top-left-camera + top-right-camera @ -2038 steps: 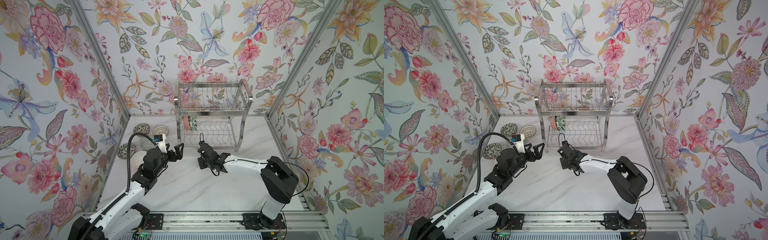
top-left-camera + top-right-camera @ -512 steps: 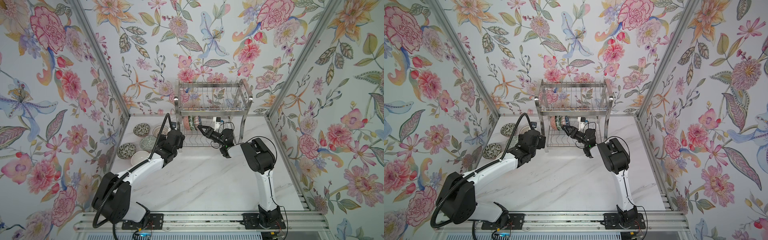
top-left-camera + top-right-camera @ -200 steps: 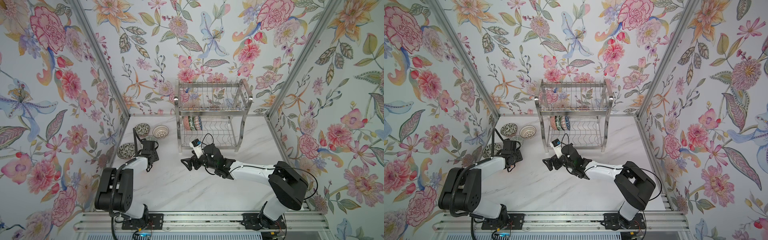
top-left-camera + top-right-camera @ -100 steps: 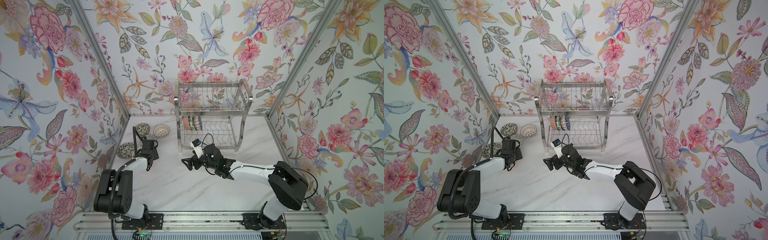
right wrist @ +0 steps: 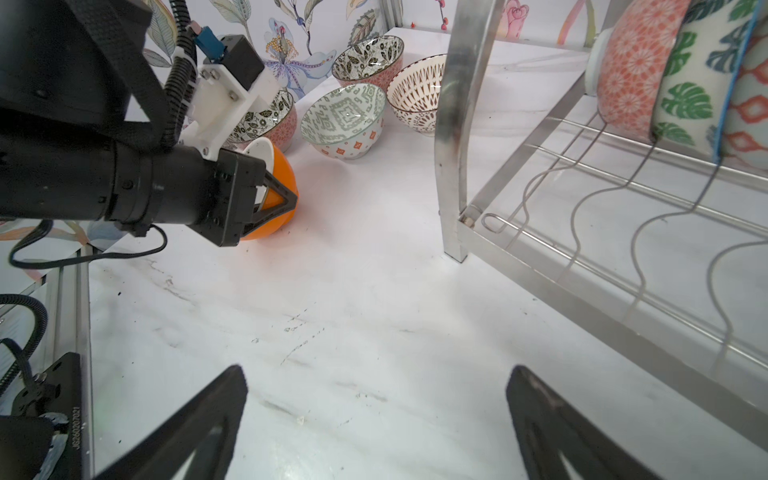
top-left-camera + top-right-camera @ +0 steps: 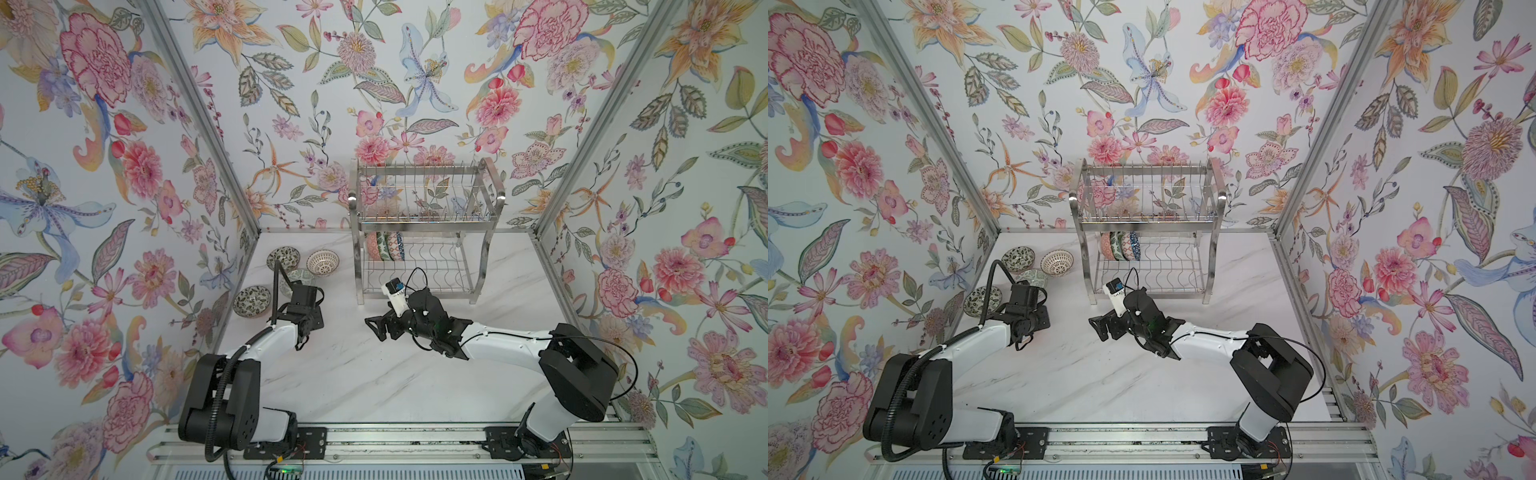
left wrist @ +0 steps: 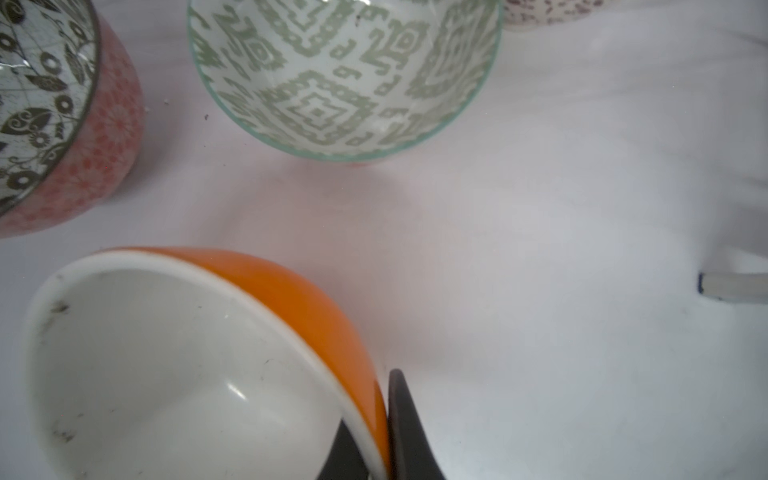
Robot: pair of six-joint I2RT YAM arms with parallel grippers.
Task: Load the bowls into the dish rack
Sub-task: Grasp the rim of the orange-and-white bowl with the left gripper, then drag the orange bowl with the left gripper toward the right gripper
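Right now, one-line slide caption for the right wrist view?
Left gripper clamps the orange bowl by its rim; right gripper open, dish rack alongside.

**Arm hardware: appearance**

Left arm and right arm: white link shells, black joint housings. Left carries a black corrugated conduit; right a thin black cable. Wrists: white bracket with small screws, black camera block, blue plug. Right gripper: black triangular open-frame fingers. White serial on a black plate, begins J6, I think.
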